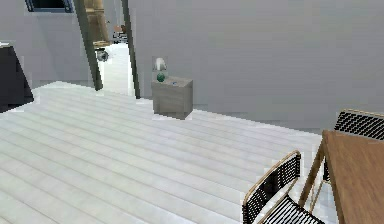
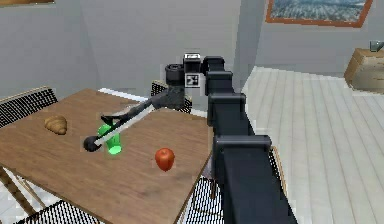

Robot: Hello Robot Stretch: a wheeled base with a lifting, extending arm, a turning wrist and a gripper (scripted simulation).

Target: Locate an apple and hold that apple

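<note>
The fingers [image 2: 108,131] hang above the tabletop [image 2: 60,165]; whether they hold anything cannot be told; the red apple [image 2: 165,159] lies near them, apart; risk: a misjudged sideways reach nudges it, rolling it toward the edge.

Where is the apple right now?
In the arm side view, the apple sits on the wooden table, just right of a small green thing near the gripper and left of the arm.
</note>
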